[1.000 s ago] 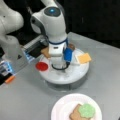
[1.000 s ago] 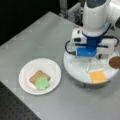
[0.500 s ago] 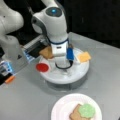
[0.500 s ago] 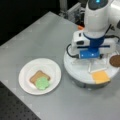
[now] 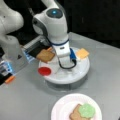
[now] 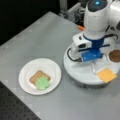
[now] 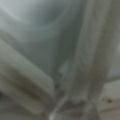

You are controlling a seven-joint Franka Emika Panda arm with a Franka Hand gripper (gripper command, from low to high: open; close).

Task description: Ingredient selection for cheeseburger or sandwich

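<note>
While lowered onto the white round tray (image 6: 82, 75), claw (image 6: 96, 67) sits among the ingredients, grip state impossible to tell. Flanked by orange cheese square (image 6: 106, 75), brown patty (image 6: 115, 55), tan bread square (image 5: 45, 55) and red tomato disc (image 5: 44, 71). Well apart on the desk (image 6: 45, 35), bread slice (image 6: 37, 76) topped with green lettuce (image 6: 42, 83) on the white plate (image 6: 51, 67).

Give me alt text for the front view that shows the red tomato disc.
The gripper is down on a round white tray holding a bread square, tomato disc and cheese square. In front, a white plate carries bread topped with lettuce.
</note>
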